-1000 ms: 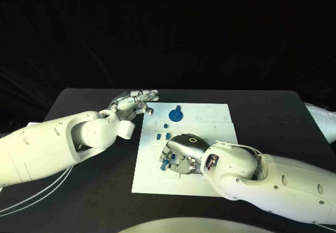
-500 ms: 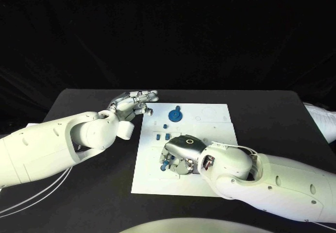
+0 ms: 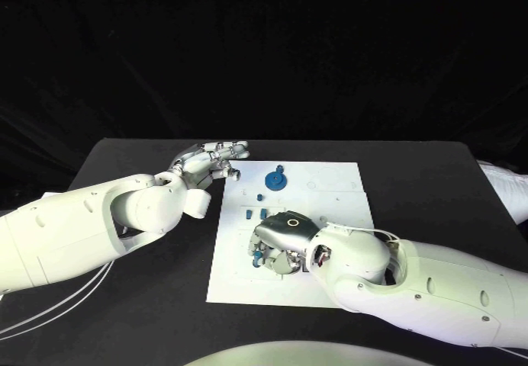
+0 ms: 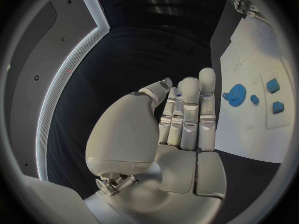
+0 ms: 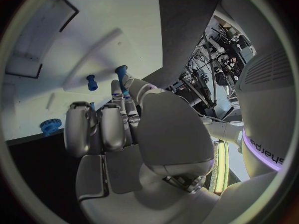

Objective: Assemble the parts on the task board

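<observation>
Right hand (image 3: 281,240) down over the near-middle of the task board (image 3: 330,183), palm toward the white plate, fingers curled in among the small blue parts (image 3: 258,259) at its left side. Whether a part is actually pinched: cannot tell, fingertips hidden under the hand in the head view. In the right wrist view, same hand (image 5: 118,129) with fingers bent forward, one blue peg (image 5: 122,75) right at a fingertip, another peg (image 5: 92,82) just beyond on the board, apart from the fingers.

Left hand (image 3: 207,162) hovering at the far left corner of the task board, above the black tabletop (image 3: 143,160), fingers straight and side by side, holding nothing. From the left wrist view, hand (image 4: 181,119) flat and released, blue gear (image 4: 236,94) lying on the board just beyond the fingertips, not touched. Blue gear (image 3: 276,180) also seen in the head view, far half of the board, between the two hands, nearer the left. Two small blue blocks (image 4: 274,86) further along the board, well apart from the hand.
</observation>
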Controlling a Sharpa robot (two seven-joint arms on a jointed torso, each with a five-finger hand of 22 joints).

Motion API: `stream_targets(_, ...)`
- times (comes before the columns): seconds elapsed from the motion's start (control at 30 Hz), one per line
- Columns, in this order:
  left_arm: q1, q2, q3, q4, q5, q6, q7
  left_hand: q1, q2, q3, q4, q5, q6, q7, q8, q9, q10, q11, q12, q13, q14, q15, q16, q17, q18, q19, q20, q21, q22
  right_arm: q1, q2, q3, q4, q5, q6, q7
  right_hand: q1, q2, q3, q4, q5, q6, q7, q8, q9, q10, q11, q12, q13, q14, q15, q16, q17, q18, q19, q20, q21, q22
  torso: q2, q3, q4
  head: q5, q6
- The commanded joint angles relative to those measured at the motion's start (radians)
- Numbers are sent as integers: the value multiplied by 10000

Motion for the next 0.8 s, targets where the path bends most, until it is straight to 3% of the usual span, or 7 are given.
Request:
stream_targets(0.03, 2, 11, 5, 21, -32, 165, 35, 86, -1, -67, 17, -22, -51, 12, 33, -9, -53, -18, 57, 5, -66, 20, -45, -11, 157, -61, 18, -21, -9, -51, 33, -72, -108, -176, 495, -193, -657, -406, -238, 208, 232, -642, 117, -189, -169, -741, 159, -312, -74, 168, 174, -204, -291, 84, -299, 90, -280, -317, -6, 2, 0, 8, -1)
stream_targets(0.1, 2, 8, 5, 21, -32, 157, 32, 86, -1, -67, 17, -22, -51, 12, 33, -9, -53, -18, 57, 5, -66, 20, -45, -11, 157, -61, 18, -21, -9, -51, 35, -80, -112, -181, 396, -288, -862, -615, -517, 296, 301, -1297, 193, -177, -336, -1351, 287, -297, -68, 69, 266, -443, -637, 186, -587, 195, -594, -698, -8, 0, 0, 6, -2)
stream_targets(0.17, 2, 4, 5, 22, -32, 150, 26, 86, -1, -67, 17, -22, -51, 12, 33, -9, -53, -18, 57, 5, -66, 20, -45, -11, 157, -61, 18, -21, -9, -51, 28, -85, -115, -227, 241, -354, -1037, -774, -887, 377, 331, -1811, 386, -156, -436, -1969, 464, -322, -79, 3, 364, -614, -882, 253, -819, 284, -858, -1013, -7, -1, 3, 1, 0)
stream_targets(0.3, 2, -6, 5, 23, -32, 146, 15, 86, -1, -67, 17, -22, -51, 12, 33, -9, -53, -18, 57, 5, -66, 20, -45, -11, 157, -61, 18, -21, -9, -54, -19, -90, -79, -265, -238, -443, -926, -681, -1970, 551, 399, -2282, 464, -142, -428, -2762, 542, -152, -35, -2, 477, -681, -985, 304, -919, 428, -1067, -1231, -5, 1, -2, -3, 15)
stream_targets(0.57, 2, -42, 4, 29, -32, 142, 6, 86, -1, -67, 17, -22, -51, 12, 33, -9, -53, -18, 57, 5, -66, 20, -45, -11, 157, -61, 18, -21, -9, -78, -509, -44, 355, -189, -1504, -387, -594, -417, -2704, 704, 522, -2113, 471, -100, -384, -2404, 527, 357, -2, 29, 434, -666, -989, 284, -772, 405, -1008, -1152, -7, 8, -15, -42, 48)
stream_targets(0.7, 2, -68, 3, 32, -32, 143, 5, 86, -1, -67, 17, -22, -51, 12, 33, -9, -53, -18, 57, 5, -66, 20, -45, -11, 157, -61, 18, -21, -9, -49, -1201, 140, 919, 177, -2233, -338, -478, -306, -2852, 746, 575, -1856, 439, -50, -356, -2030, 466, 624, 5, 46, 388, -646, -966, 267, -697, 370, -957, -1087, -23, -3, -33, -118, 82)
stream_targets(0.8, 2, -75, 2, 33, -32, 150, 5, 86, -1, -67, 17, -22, -51, 12, 33, -9, -53, -18, 57, 5, -66, 20, -45, -11, 157, -61, 18, -21, -9, 74, -1776, 237, 1294, 898, -2498, -370, -429, -226, -2889, 784, 592, -1628, 406, 4, -332, -1670, 405, 816, 16, 98, 343, -533, -804, 226, -565, 336, -824, -921, -27, -4, -33, -187, 113)
